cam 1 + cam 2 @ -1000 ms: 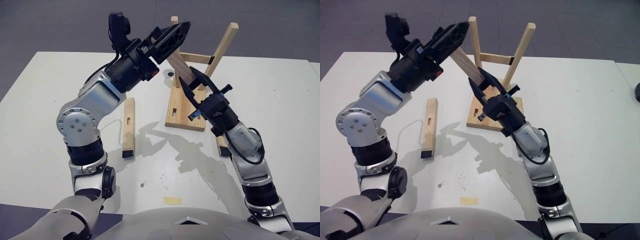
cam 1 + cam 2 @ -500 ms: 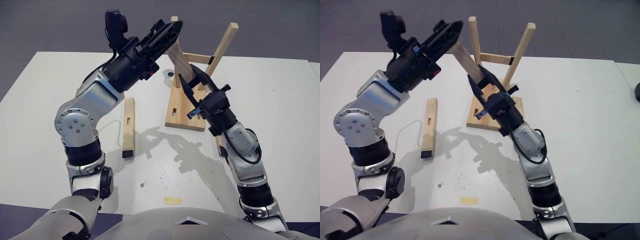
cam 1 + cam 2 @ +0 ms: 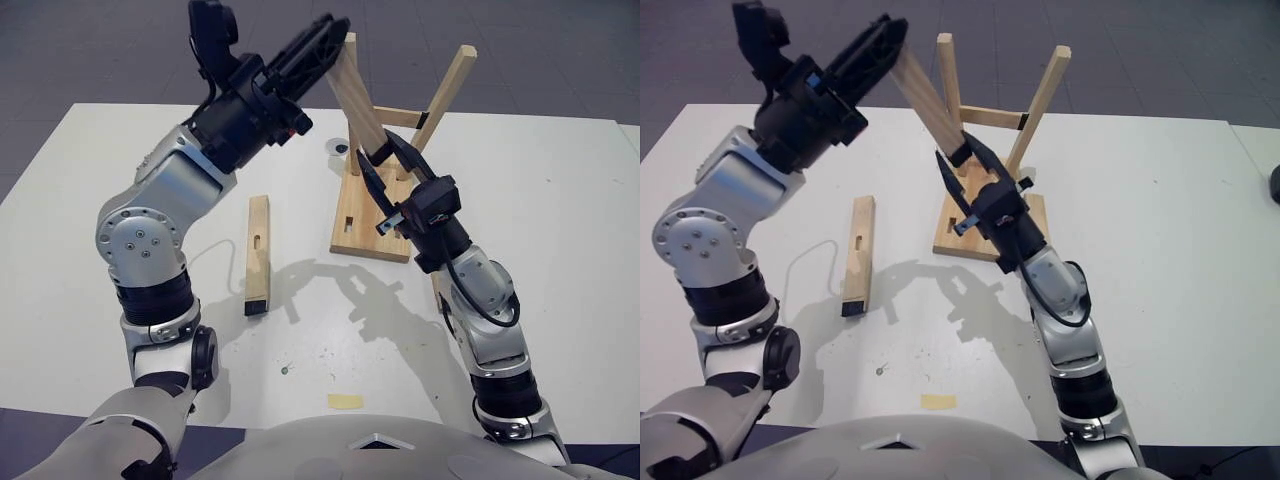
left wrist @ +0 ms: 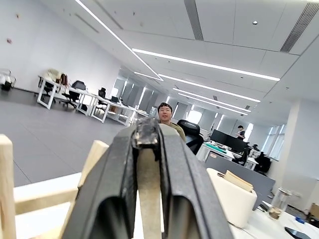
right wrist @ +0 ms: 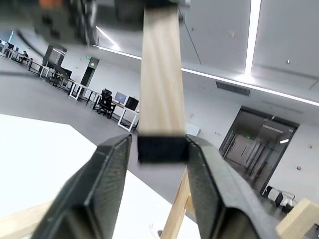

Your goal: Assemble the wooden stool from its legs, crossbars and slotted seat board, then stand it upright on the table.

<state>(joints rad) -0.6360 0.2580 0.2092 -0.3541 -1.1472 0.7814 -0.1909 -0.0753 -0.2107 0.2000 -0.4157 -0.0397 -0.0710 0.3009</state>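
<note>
My left gripper (image 3: pixel 322 45) is raised above the table's far side and shut on one end of a wooden leg (image 3: pixel 358 105). The leg slopes down to its black-tipped end, which sits between the spread fingers of my right gripper (image 3: pixel 390 158). In the right wrist view that black tip (image 5: pixel 162 149) lies close between the two fingers (image 5: pixel 107 169), with a thin gap on one side. The slotted seat board (image 3: pixel 352 225) lies flat on the table. Two legs (image 3: pixel 447 88) stand up from it, joined by a crossbar (image 3: pixel 395 117).
A loose leg (image 3: pixel 257 255) with a slot and a black tip lies on the white table (image 3: pixel 90 190), left of the seat board. Another wooden piece (image 3: pixel 441 292) lies under my right forearm. A thin cable shadow (image 3: pixel 215 250) and a yellow tape scrap (image 3: pixel 345 401) lie nearer me.
My left arm has lifted and swung back, tilting the held leg steeper. The right gripper has risen slightly, staying around the leg's lower end.
</note>
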